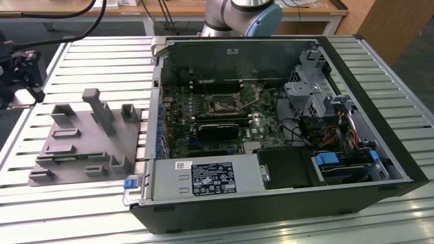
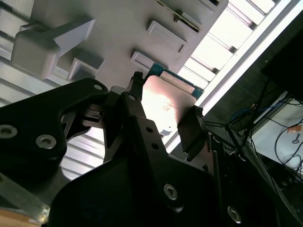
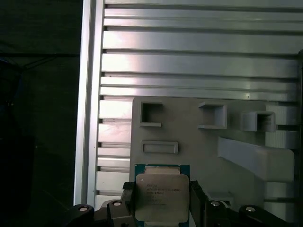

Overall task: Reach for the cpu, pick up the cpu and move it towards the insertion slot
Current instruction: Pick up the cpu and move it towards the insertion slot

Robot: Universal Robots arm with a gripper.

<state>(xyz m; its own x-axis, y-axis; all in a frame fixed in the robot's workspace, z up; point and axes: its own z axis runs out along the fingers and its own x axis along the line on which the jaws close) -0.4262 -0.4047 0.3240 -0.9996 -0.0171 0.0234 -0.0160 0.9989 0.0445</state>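
Plainly, your gripper [image 3: 162,202] has the cpu [image 3: 162,194]. In the first wrist view a finger [image 3: 129,201] bears on each of two opposite edges, so the jaws are clamped on the chip. It sits flat with its metal lid toward the camera, over the fixture [image 3: 199,142] and near the table [image 3: 189,61] edge. I judge the edge grip is meant to leave the underside untouched and keep the chip level for seating. It looks large against the fixture's pockets, so I take it as lifted clear, though what lies directly under it is hidden.

In the second wrist view the cpu [image 2: 165,99] shows as a bright plate pinched between the two black fingers. The fixture [image 2: 118,28] lies beyond it.

In the exterior view the slot [image 1: 222,103] sits mid-board inside the open case [image 1: 157,76], well apart from the fixture [image 1: 74,150]. The fixture lies on the table at the exterior view's left of the case. The arm's base [image 1: 241,15] stands behind the case. A dark assembly [image 1: 19,76] at the exterior view's left edge is, I think, the wrist, stretched out past the fixture. So the chip is on the fixture side, far from the slot.
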